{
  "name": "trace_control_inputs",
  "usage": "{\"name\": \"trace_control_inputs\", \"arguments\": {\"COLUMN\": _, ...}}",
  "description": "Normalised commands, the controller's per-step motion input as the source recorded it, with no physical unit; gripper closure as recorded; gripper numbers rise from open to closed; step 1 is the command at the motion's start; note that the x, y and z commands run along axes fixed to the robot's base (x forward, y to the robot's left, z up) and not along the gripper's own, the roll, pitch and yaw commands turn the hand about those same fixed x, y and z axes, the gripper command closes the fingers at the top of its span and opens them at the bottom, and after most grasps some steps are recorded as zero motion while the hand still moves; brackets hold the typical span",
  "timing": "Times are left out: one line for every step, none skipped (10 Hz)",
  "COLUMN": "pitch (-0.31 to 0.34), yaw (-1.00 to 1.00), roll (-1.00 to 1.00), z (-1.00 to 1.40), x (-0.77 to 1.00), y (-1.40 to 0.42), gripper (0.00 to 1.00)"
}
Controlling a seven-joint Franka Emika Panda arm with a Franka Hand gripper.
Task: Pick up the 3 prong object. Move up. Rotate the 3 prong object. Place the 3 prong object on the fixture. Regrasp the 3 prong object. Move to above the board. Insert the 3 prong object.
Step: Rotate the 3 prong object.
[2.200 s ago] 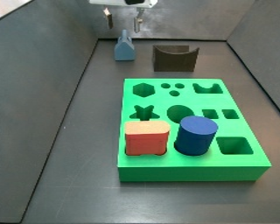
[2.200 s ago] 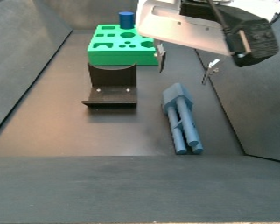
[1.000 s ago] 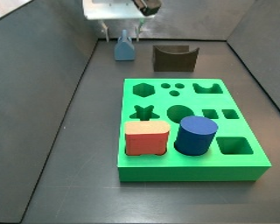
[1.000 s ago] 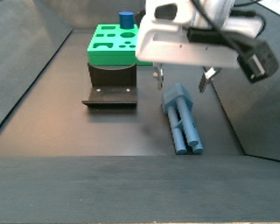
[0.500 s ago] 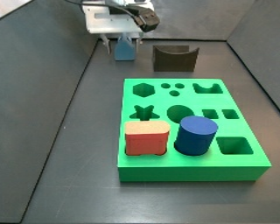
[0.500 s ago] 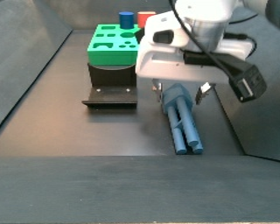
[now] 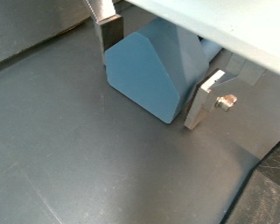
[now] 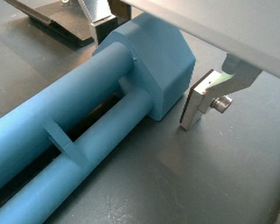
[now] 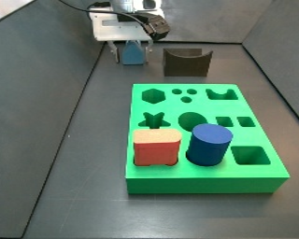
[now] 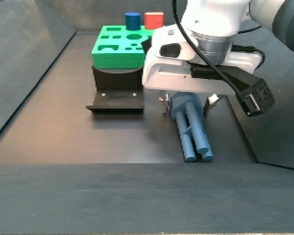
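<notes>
The 3 prong object (image 10: 194,134) is a light steel-blue piece lying flat on the dark floor; in both wrist views its blocky head end (image 7: 149,74) (image 8: 150,59) fills the middle, and its long lobes (image 8: 60,153) run away from it. My gripper (image 10: 186,99) is low over that head end, open, with one finger (image 7: 206,96) on each side of it (image 8: 201,102) and a small gap showing. In a side view the gripper (image 9: 131,42) covers only part of the head end. The fixture (image 9: 186,62) (image 10: 117,97) stands beside it. The green board (image 9: 202,182) (image 10: 113,57) lies further off.
A red block (image 9: 155,147) and a dark blue cylinder (image 9: 208,145) stand in the board's holes. Grey walls (image 9: 64,56) close in the floor on both sides. The fixture's edge shows behind a finger in a wrist view (image 8: 55,22).
The gripper has come down from above the floor onto the head end of the 3 prong object, its fingers now on either side of it. The piece has not moved.
</notes>
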Motion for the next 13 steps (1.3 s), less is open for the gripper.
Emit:
{"name": "trace_control_inputs", "arguments": {"pitch": -0.011, "yaw": -0.01, "roll": 0.15, "z": -0.17, "x": 0.03, "y": 0.01, "gripper": 0.00}}
{"name": "trace_control_inputs", "arguments": {"pitch": -0.012, "yaw": -0.01, "roll": 0.15, "z": -0.17, "x": 0.03, "y": 0.01, "gripper": 0.00}}
{"name": "trace_control_inputs", "arguments": {"pitch": -0.012, "yaw": -0.01, "roll": 0.15, "z": -0.17, "x": 0.03, "y": 0.01, "gripper": 0.00}}
{"name": "trace_control_inputs", "arguments": {"pitch": -0.013, "yaw": -0.01, "roll": 0.15, "z": -0.17, "x": 0.03, "y": 0.01, "gripper": 0.00}}
{"name": "trace_control_inputs", "arguments": {"pitch": -0.013, "yaw": -0.01, "roll": 0.15, "z": -0.17, "x": 0.03, "y": 0.01, "gripper": 0.00}}
{"name": "trace_control_inputs", "arguments": {"pitch": -0.013, "yaw": -0.01, "roll": 0.15, "z": -0.17, "x": 0.03, "y": 0.01, "gripper": 0.00}}
{"name": "trace_control_inputs", "arguments": {"pitch": -0.013, "yaw": -0.01, "roll": 0.15, "z": -0.17, "x": 0.03, "y": 0.01, "gripper": 0.00}}
{"name": "trace_control_inputs", "arguments": {"pitch": -0.013, "yaw": -0.01, "roll": 0.15, "z": -0.17, "x": 0.03, "y": 0.01, "gripper": 0.00}}
{"name": "trace_control_inputs", "arguments": {"pitch": -0.013, "yaw": -0.01, "roll": 0.15, "z": -0.17, "x": 0.03, "y": 0.01, "gripper": 0.00}}
{"name": "trace_control_inputs", "arguments": {"pitch": -0.013, "yaw": -0.01, "roll": 0.15, "z": -0.17, "x": 0.03, "y": 0.01, "gripper": 0.00}}
{"name": "trace_control_inputs", "arguments": {"pitch": -0.013, "yaw": -0.01, "roll": 0.15, "z": -0.17, "x": 0.03, "y": 0.01, "gripper": 0.00}}
{"name": "trace_control_inputs", "arguments": {"pitch": -0.013, "yaw": -0.01, "roll": 0.15, "z": -0.17, "x": 0.03, "y": 0.01, "gripper": 0.00}}
{"name": "trace_control_inputs", "arguments": {"pitch": -0.013, "yaw": -0.01, "roll": 0.15, "z": -0.17, "x": 0.03, "y": 0.01, "gripper": 0.00}}
